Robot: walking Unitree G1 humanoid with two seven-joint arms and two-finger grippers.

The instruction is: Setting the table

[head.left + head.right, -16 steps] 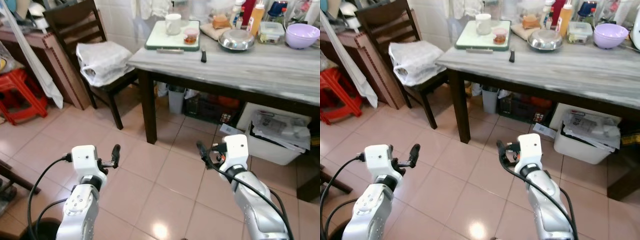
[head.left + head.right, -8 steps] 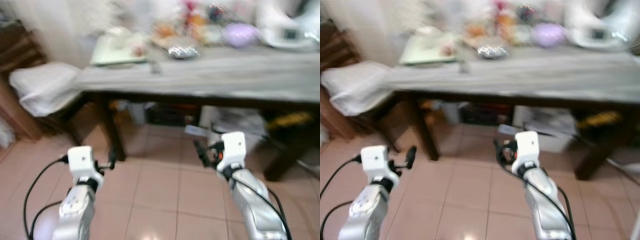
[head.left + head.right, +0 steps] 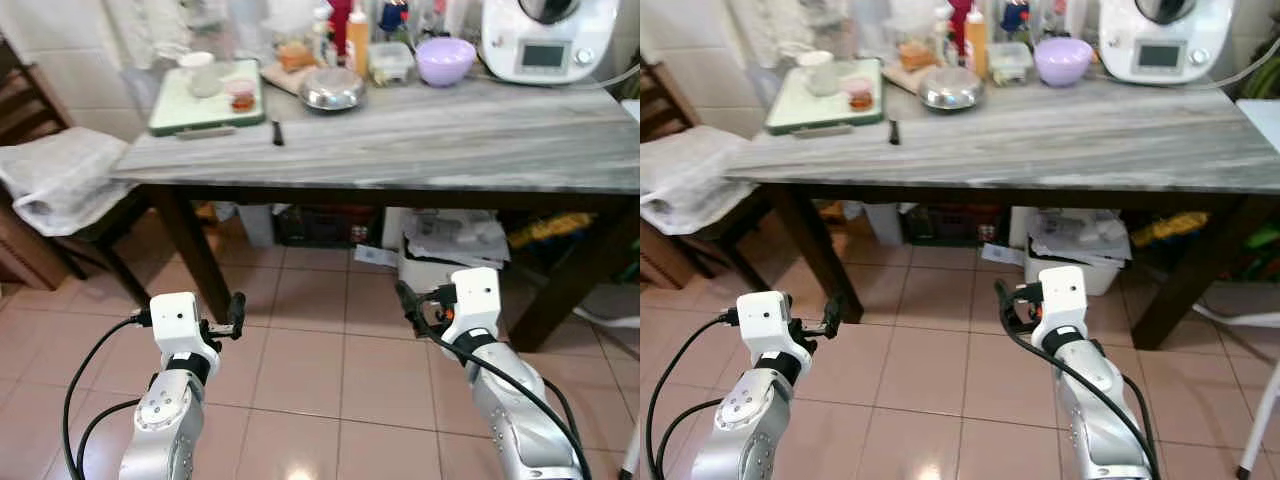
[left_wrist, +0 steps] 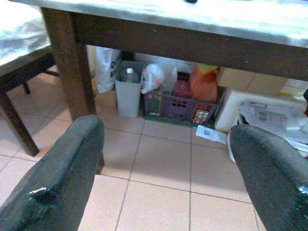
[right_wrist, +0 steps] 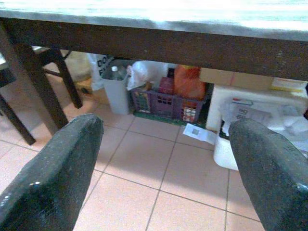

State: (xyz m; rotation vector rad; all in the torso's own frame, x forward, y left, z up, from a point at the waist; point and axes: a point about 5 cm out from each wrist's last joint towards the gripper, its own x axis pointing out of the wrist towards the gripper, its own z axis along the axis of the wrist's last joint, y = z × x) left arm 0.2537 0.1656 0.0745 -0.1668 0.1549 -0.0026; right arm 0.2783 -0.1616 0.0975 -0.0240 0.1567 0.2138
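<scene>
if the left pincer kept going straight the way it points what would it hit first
Probably the purple basket under the table, beside the grey bin. The open left pincer aims below the tabletop; depth is unclear.

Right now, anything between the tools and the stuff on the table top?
Yes: both tools, left and right, are open and empty short of the table edge. The steel bowl and green tray sit at the far side, across bare tabletop.

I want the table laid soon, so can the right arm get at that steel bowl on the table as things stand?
Probably not yet: the right gripper hangs at about tabletop height, short of the table edge, and the steel bowl sits far back.
</scene>
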